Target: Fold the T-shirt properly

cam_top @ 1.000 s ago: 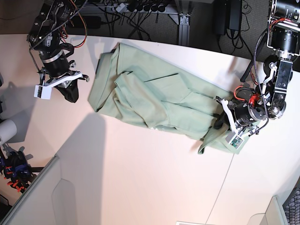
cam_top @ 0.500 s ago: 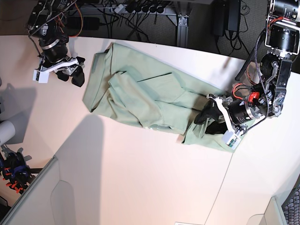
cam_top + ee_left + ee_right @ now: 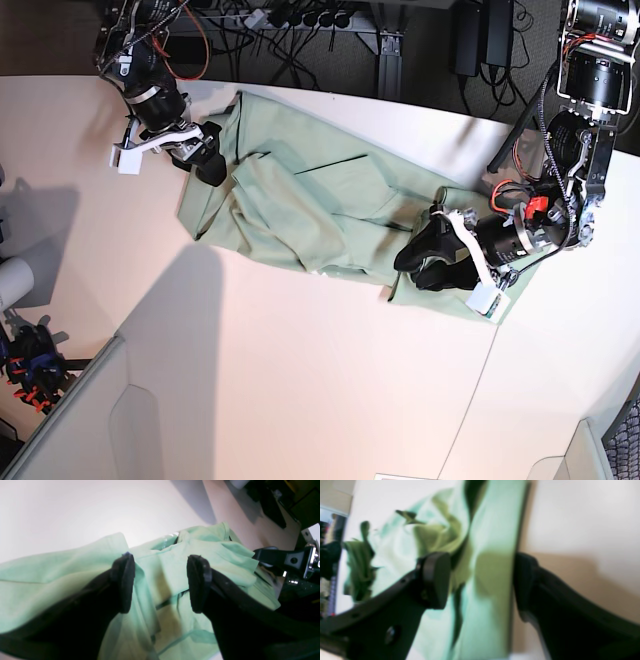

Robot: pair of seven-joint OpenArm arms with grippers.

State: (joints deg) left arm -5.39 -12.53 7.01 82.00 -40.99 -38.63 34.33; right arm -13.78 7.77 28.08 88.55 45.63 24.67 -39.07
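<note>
The pale mint-green T-shirt [image 3: 320, 200] lies crumpled and partly folded across the white table [image 3: 300, 380], running from upper left to lower right. My left gripper [image 3: 420, 262] hovers over the shirt's lower right end. In the left wrist view the left gripper [image 3: 160, 582] is open, with rumpled T-shirt [image 3: 62, 565] below the gap. My right gripper [image 3: 205, 160] sits at the shirt's upper left edge. In the right wrist view the right gripper [image 3: 480, 582] is open and straddles the straight edge of the T-shirt [image 3: 495, 530].
Cables and a power strip [image 3: 300, 18] run behind the table's far edge. A white cylinder [image 3: 12, 280] and black-and-orange clamps [image 3: 30, 365] stand off the left side. A grey panel [image 3: 90, 420] angles across the lower left corner.
Both grippers went from shut to open. The right gripper travelled from the bare table to the shirt's upper left edge. The left gripper slid left along the shirt's lower right end.
</note>
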